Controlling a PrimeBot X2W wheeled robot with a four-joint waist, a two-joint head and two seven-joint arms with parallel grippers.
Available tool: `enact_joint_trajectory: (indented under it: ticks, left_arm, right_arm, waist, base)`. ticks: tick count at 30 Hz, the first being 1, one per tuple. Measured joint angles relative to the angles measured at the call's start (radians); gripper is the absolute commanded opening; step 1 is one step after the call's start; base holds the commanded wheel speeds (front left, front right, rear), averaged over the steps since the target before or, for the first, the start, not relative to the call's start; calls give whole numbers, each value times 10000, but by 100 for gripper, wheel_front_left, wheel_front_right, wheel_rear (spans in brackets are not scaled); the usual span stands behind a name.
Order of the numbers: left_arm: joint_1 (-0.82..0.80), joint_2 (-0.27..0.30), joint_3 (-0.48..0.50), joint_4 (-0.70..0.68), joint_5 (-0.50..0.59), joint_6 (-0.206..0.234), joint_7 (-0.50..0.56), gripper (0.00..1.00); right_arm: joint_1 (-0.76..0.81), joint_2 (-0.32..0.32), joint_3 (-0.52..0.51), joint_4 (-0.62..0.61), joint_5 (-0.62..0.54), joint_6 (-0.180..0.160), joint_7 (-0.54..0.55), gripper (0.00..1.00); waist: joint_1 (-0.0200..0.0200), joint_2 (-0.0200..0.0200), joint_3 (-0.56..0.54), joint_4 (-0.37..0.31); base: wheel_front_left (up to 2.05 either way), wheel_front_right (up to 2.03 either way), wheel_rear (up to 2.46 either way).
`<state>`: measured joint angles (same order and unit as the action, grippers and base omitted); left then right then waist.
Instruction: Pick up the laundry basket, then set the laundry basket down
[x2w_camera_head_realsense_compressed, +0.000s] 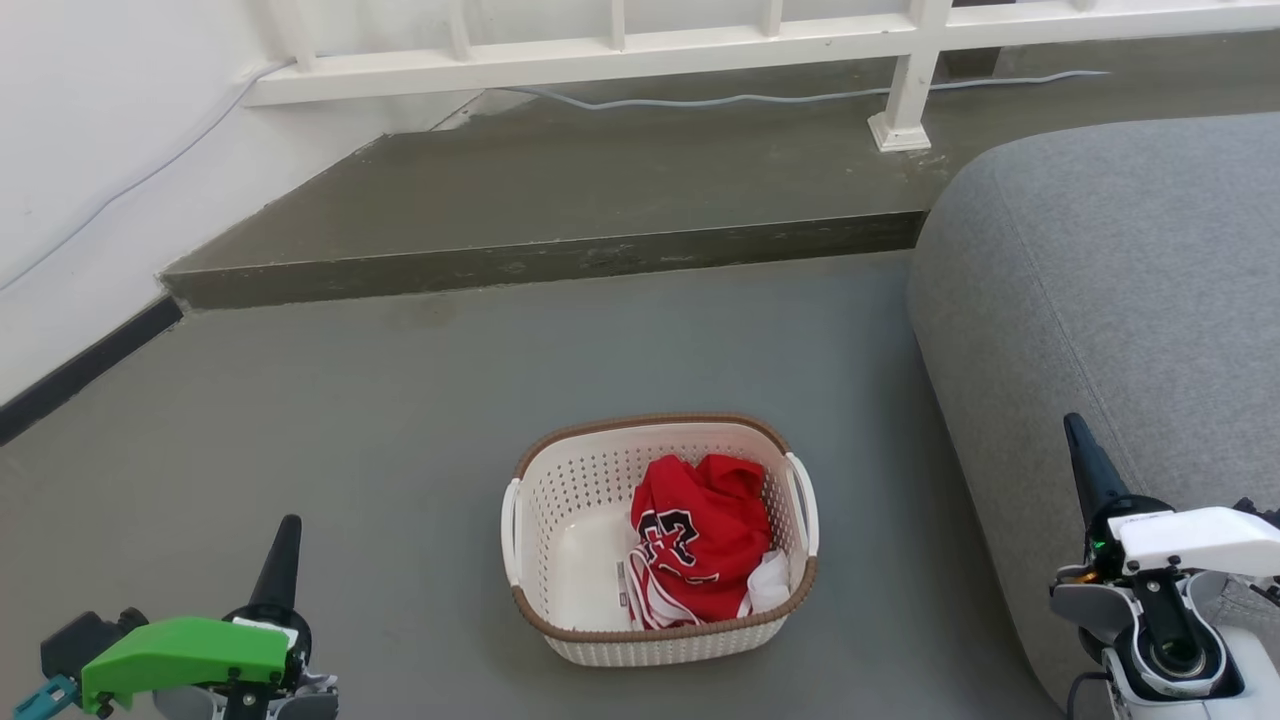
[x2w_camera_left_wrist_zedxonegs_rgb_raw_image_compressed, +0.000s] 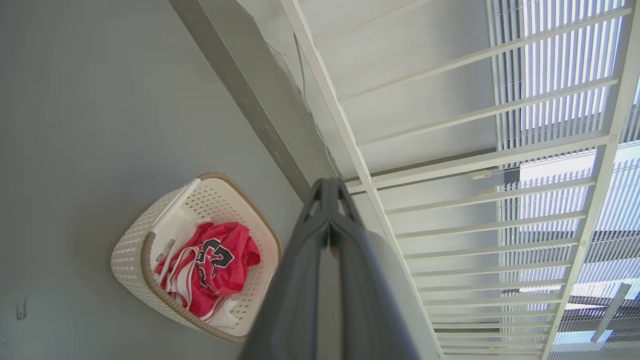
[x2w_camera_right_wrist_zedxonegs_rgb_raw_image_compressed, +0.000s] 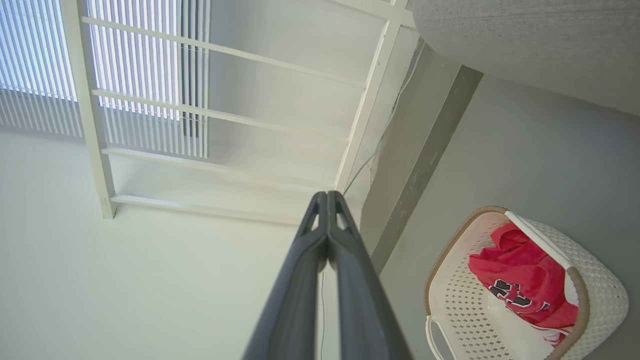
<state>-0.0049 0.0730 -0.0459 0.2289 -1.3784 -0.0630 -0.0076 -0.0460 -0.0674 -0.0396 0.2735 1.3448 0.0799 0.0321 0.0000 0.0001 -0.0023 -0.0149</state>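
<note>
We see the basket (x2w_camera_head_realsense_compressed: 585, 480) on the floor (x2w_camera_head_realsense_compressed: 350, 420), a red shirt (x2w_camera_head_realsense_compressed: 700, 540) inside, our left gripper (x2w_camera_head_realsense_compressed: 283, 555) at its 9 o'clock and right gripper (x2w_camera_head_realsense_compressed: 1085, 460) at 3, both clear of it, fingers pressed together.

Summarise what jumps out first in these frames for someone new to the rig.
The red jersey grabs the eye, bunched in the right half of the cream laundry basket on the grey floor at centre. A big grey sofa looms to the basket's right. The left end effector and right end effector flank the basket low in the head view, both shut and clear of it.
</note>
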Motion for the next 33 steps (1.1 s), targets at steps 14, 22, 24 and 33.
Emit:
enact_joint_trajectory:
  ticks: [14,22,24,33]
  left_arm:
    - [-243,4,359,203,-1720,-339,380,0]
    - [-288,6,533,303,-2596,-522,612,0]
    - [-331,10,566,328,-2782,-523,652,0]
    - [-392,10,581,374,-2821,-523,652,0]
  right_arm:
    - [-82,121,-529,19,1553,247,399,0]
    - [-90,226,-830,25,2504,345,675,0]
    - [-95,238,-851,25,2587,345,690,0]
    - [-119,244,-865,27,2587,347,698,0]
  waist:
    - [0,0,33,92]
    - [0,0,52,144]
    - [0,0,53,147]
    - [0,0,53,147]
  base:
    - [0,0,0]
    - [0,0,0]
    - [0,0,0]
    - [0,0,0]
